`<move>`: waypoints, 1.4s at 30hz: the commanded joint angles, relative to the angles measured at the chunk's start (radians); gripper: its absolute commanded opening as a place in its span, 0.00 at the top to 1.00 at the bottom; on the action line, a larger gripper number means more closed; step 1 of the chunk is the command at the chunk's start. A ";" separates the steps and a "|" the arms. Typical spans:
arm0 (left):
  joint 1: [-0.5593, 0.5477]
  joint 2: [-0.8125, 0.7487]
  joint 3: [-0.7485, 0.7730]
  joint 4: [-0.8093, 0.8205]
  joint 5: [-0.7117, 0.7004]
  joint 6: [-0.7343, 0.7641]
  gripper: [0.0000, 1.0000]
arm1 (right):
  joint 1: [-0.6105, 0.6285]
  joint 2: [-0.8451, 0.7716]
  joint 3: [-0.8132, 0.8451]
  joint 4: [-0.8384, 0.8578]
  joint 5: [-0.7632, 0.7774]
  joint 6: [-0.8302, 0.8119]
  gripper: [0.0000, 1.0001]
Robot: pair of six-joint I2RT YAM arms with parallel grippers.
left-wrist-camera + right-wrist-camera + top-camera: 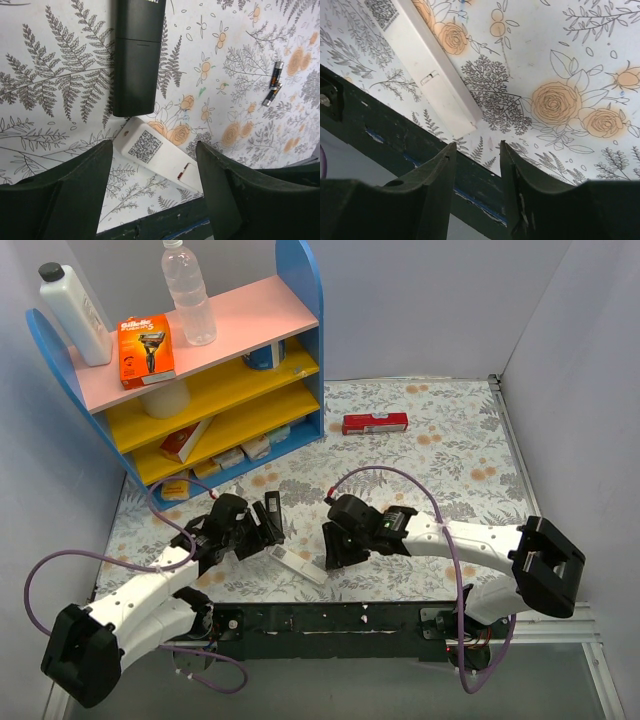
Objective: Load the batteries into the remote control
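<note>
A white remote control [160, 152] lies back-up on the floral mat near the table's front edge, showing a QR code and a small latch; it also shows in the top view [300, 565] and the right wrist view [430, 65]. A black remote [137, 55] lies just beyond it. Two small dark batteries [274, 85] lie end to end on the mat to the right. My left gripper [154, 150] hovers open over the white remote's end, holding nothing. My right gripper [477, 150] stands open and empty above the mat's front edge, just right of the white remote.
A blue shelf unit [200, 370] with pink and yellow boards holds bottles and boxes at the back left. A red box [375, 423] lies at the back middle. The dark front rail [330, 620] runs close under both grippers.
</note>
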 commanded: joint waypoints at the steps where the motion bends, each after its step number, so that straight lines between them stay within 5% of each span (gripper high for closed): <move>1: 0.000 0.061 0.032 0.042 -0.020 0.070 0.32 | 0.026 -0.008 -0.012 0.063 0.012 0.060 0.53; 17: 0.000 0.241 0.038 0.130 0.178 0.143 0.34 | 0.044 -0.053 -0.087 0.060 0.043 0.127 0.52; 28: -0.003 0.189 -0.033 0.102 0.290 0.062 0.44 | 0.044 -0.088 -0.099 0.008 0.092 0.208 0.54; 42: -0.008 0.101 -0.108 0.098 0.365 -0.012 0.46 | 0.044 -0.146 -0.169 0.064 0.152 0.296 0.58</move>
